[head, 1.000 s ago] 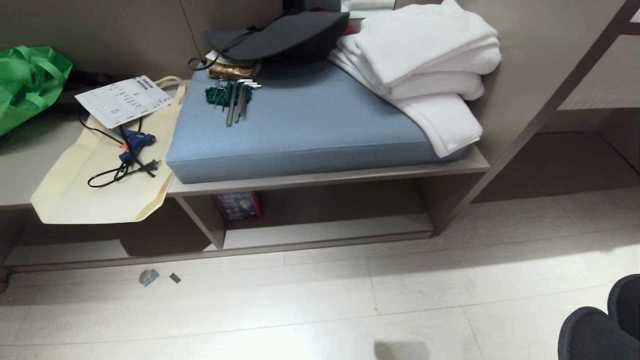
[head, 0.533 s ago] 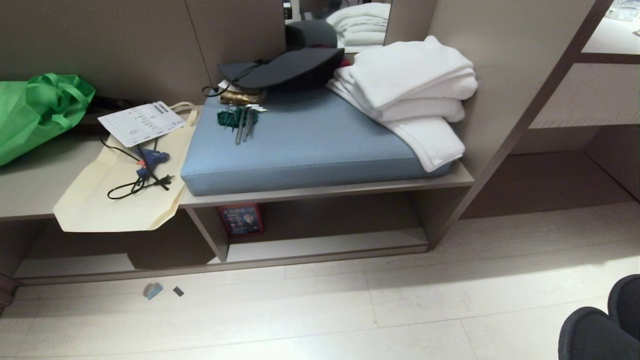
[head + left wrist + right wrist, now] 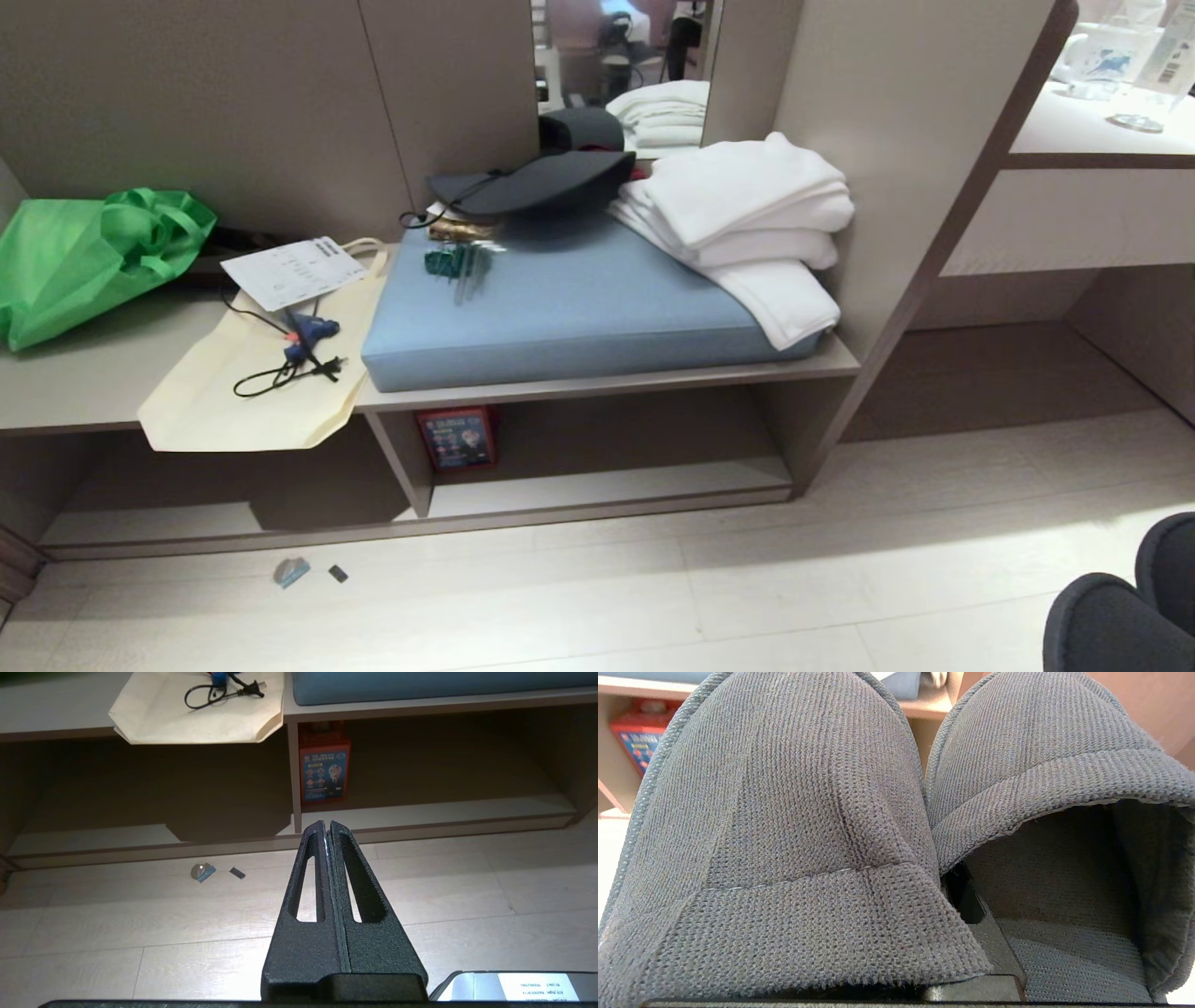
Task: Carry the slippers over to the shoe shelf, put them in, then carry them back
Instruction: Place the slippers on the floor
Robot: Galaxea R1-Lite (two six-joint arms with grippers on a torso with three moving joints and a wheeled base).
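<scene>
Our right gripper (image 3: 966,905) is clamped tight on the slippers' (image 3: 784,826) adjoining inner walls, carrying them low at our right. Soft, light knit; they flop, so pinching both upper edges suits. We face the shoe shelf (image 3: 607,485), well apart. Left gripper (image 3: 329,833) is closed and empty.

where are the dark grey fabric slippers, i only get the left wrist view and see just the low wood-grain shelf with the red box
Observer: The dark grey-blue fabric slippers are side by side in the right gripper, low at the head view's right corner.
Operator: what's right of the shelf, past my frame
Observer: A taller desk recess without a base board adjoins the low grey-brown shoe shelf.
Operator: anything on the blue cushion up top
Observer: Folded white towels sit at its right end, with a black hat at the back.
</scene>
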